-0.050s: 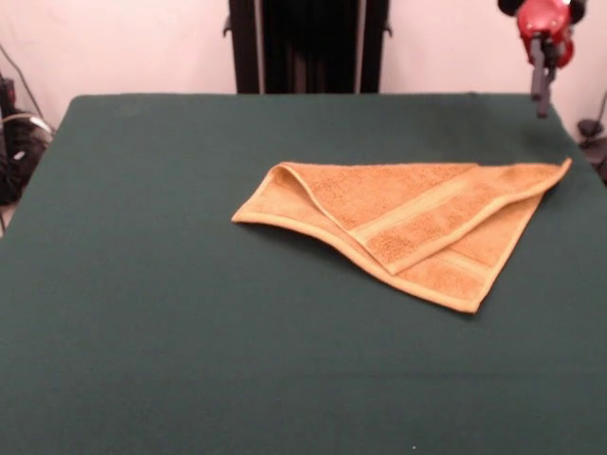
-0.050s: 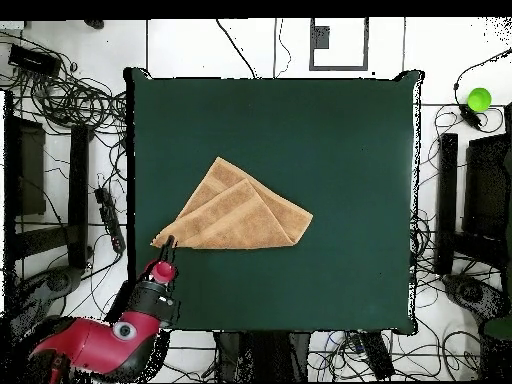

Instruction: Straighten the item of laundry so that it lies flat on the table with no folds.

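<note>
The gripper (image 1: 542, 104) is hanging above the table near one side edge, holding nothing; I cannot tell how wide it is open. Its tip is sitting just beside one pointed corner of the towel (image 1: 408, 223). The towel is lying folded over near the table's middle.

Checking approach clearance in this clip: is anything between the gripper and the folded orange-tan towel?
Nothing visible. The red and black gripper hangs above the dark green table beside the pointed corner of the folded orange-tan terry towel; in the overhead view the fingertips overlap the towel's edge, and nothing else rests on the table.
</note>
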`<state>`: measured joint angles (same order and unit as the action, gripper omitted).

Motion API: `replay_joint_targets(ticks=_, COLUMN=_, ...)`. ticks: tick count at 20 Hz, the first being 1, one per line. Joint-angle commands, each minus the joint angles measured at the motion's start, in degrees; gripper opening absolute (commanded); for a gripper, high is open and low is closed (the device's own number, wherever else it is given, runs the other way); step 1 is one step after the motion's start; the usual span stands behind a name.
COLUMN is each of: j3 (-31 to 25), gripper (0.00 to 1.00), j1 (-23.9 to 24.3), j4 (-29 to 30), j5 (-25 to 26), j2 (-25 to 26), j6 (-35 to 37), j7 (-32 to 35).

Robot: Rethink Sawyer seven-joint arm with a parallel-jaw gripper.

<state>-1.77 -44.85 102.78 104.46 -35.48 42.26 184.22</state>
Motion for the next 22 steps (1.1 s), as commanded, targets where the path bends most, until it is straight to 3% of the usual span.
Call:
replay_joint_targets(ticks=1, j3=-2.87, gripper=1.0, j1=1.19, j4=6.68, j5=-3.55, j2=-8.66, j6=-8.14, j7=8.14)
replay_joint_targets(ticks=4, j3=1.45, gripper=1.0, j1=4.44, j4=9.09, j5=-10.59, j2=-16.57, j6=-12.0, j7=-2.3)
replay_joint_targets(ticks=7, j3=4.74, gripper=1.0, j1=7.64, j4=10.82, j5=-14.1, j2=-22.88, j6=-16.31, j7=-8.66)
replay_joint_targets(ticks=10, j3=8.42, gripper=1.0, j1=12.98, j4=12.46, j5=-20.13, j2=-29.15, j6=-23.69, j7=-19.89)
replay_joint_targets(ticks=14, j3=10.27, gripper=1.0, j1=22.26, j4=13.15, j5=-25.51, j2=-30.51, j6=-30.41, j7=-31.36)
replay_joint_targets(ticks=22, j3=13.09, gripper=1.0, j1=28.15, j4=9.81, j5=-18.04, j2=-26.42, j6=-38.47, j7=-27.88)
